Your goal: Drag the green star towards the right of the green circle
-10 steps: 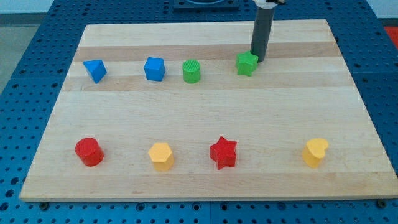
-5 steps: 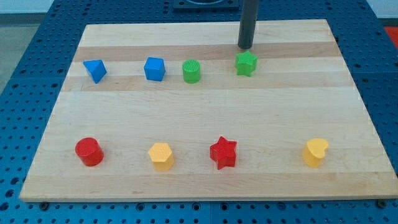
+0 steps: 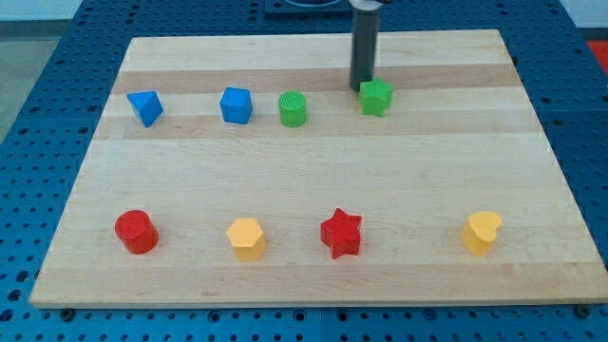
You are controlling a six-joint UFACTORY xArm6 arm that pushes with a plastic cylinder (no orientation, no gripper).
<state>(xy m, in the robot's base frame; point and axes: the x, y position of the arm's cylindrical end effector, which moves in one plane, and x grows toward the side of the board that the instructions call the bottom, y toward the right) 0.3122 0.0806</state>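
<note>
A: Where's my tip point(image 3: 360, 89)?
B: At the foot of the dark rod, near the view's top, just above and left of the green star point(image 3: 377, 97). It sits right at the star's upper left edge; whether it touches I can't tell.

A: And the jaws?
B: There are none. The arm ends in that straight rod, so nothing opens or shuts, and nothing is held.

A: Where's the star relative to the green circle point(image 3: 294, 108)?
B: To the circle's right, in the same upper row, with a clear gap of bare wood between them. The star lies a little higher in the view than the circle.

A: What else is in that row?
B: Left of the circle, close by, is a blue cube point(image 3: 236, 104). Further left, well apart, is a second blue block point(image 3: 144, 107), angular, though its exact shape is hard to make out.

A: And lower down?
B: A second row near the view's bottom, well away from my tip. From left to right: a red cylinder point(image 3: 135, 231), a yellow hexagon point(image 3: 246, 237), a red star point(image 3: 341, 233), then a yellow heart point(image 3: 482, 232) off toward the right.

A: What carries them all?
B: A pale wooden board point(image 3: 313, 166), lying on a blue perforated surface point(image 3: 38, 104).
</note>
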